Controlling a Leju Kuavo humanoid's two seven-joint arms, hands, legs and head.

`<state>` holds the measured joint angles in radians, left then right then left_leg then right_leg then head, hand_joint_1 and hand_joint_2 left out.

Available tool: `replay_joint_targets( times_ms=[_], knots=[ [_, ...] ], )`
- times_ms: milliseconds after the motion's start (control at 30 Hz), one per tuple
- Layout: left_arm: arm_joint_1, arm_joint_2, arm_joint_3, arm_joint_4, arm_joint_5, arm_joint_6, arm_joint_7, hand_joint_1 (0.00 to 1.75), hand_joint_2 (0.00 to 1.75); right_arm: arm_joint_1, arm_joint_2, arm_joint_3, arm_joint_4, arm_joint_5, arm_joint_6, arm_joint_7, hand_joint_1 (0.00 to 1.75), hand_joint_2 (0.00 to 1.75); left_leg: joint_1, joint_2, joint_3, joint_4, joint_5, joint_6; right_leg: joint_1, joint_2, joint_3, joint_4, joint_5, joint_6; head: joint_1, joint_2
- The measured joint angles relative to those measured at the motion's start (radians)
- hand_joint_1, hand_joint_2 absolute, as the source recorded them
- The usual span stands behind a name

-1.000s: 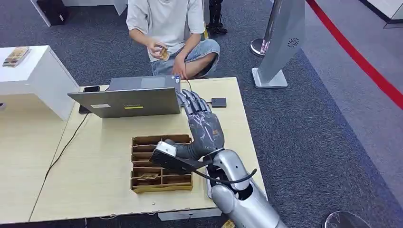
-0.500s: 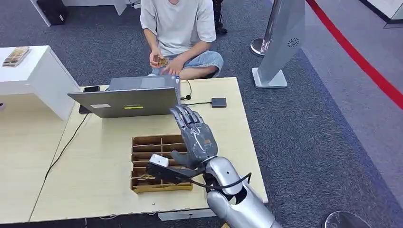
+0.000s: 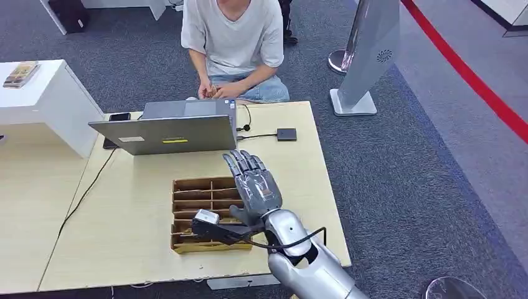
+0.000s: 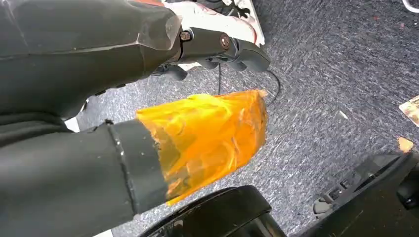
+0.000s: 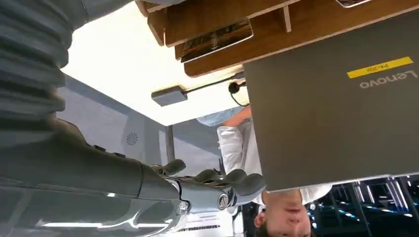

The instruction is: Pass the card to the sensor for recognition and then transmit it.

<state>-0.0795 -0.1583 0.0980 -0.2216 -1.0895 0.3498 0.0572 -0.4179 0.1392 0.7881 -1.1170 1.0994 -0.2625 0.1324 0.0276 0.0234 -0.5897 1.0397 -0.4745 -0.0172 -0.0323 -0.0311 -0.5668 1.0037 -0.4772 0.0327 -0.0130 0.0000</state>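
Note:
My right hand [image 3: 252,184] hovers open above the brown card box [image 3: 187,185], fingers straight and pointing toward the laptop, with nothing in it. The right wrist view has its fingers [image 5: 225,183] apart, and a card [image 5: 217,40] lying in a compartment of the box [image 5: 316,27]. The sensor [image 3: 286,134], a small black square on a cable, lies on the table beyond the hand, right of the laptop; it appears as the sensor [image 5: 169,95] in the wrist view. A seated person holds a card [image 3: 215,92] behind the table. My left hand [image 4: 99,64], thumb wrapped in orange tape, hangs over carpet and holds nothing.
An open grey laptop [image 3: 165,132] stands at the table's far side with a phone [image 3: 119,116] beside it. A white side table [image 3: 50,93] at left carries a card stack [image 3: 20,73]. A grey stand [image 3: 367,56] is on the carpet at right. A card [image 4: 410,109] lies on the floor.
My right hand has moved down and now sits over the box. The person has leaned in and lowered the card.

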Motion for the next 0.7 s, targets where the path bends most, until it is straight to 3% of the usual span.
replay_joint_targets(
  times_ms=[500,700],
  knots=[
    [-0.001,0.000,0.000,-0.005,-0.005,-0.003,0.000,0.00,0.00,-0.008,0.005,0.005,0.033,0.005,0.002,0.003,0.00,1.75,0.000,0.000,0.000,0.000,0.000,0.000,0.000,0.000,0.000,0.000,0.000,0.000,0.000,0.000],
    [-0.005,-0.001,0.000,-0.005,-0.011,-0.008,0.000,0.00,0.00,-0.012,0.008,0.005,0.057,0.008,0.000,0.013,0.24,1.75,0.000,0.000,0.000,0.000,0.000,0.000,0.000,0.000,0.000,0.000,0.000,0.000,0.000,0.000]
  ],
)
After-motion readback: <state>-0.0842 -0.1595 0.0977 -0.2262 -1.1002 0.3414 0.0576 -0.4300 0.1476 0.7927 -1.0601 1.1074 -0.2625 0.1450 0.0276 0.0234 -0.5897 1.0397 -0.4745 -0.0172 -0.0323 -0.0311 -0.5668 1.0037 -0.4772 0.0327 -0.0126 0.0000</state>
